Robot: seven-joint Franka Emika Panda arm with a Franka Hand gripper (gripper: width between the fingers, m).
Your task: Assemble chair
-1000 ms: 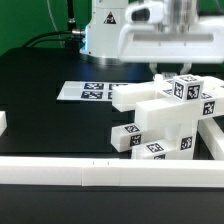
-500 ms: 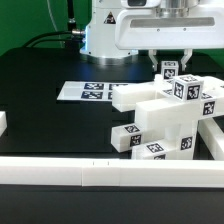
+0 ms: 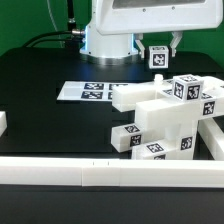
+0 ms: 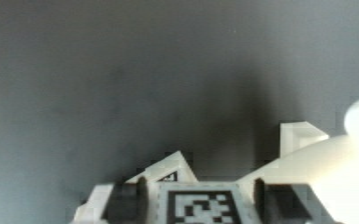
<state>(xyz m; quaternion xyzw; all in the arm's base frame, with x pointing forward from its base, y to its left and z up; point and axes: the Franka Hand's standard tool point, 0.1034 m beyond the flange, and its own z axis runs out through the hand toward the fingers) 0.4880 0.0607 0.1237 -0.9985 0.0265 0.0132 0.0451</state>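
The partly joined chair (image 3: 160,122) stands as a stack of white blocky pieces with black-and-white tags at the exterior view's right. Above it hangs my gripper (image 3: 158,56), shut on a small white tagged block (image 3: 158,57) that is clear of the stack. In the wrist view the same tagged block (image 4: 202,207) sits between my two fingers (image 4: 133,200), over the black table. A white piece of the chair (image 4: 345,150) shows blurred at the edge. The rest of the held piece is hidden.
The marker board (image 3: 85,92) lies flat on the black table (image 3: 50,110), to the exterior view's left of the chair. A long white border rail (image 3: 100,172) runs along the front, with a short white piece (image 3: 3,122) at the left edge.
The gripper has risen at a slant from behind the chair stack, carrying the tagged block with it. The stack has not moved.
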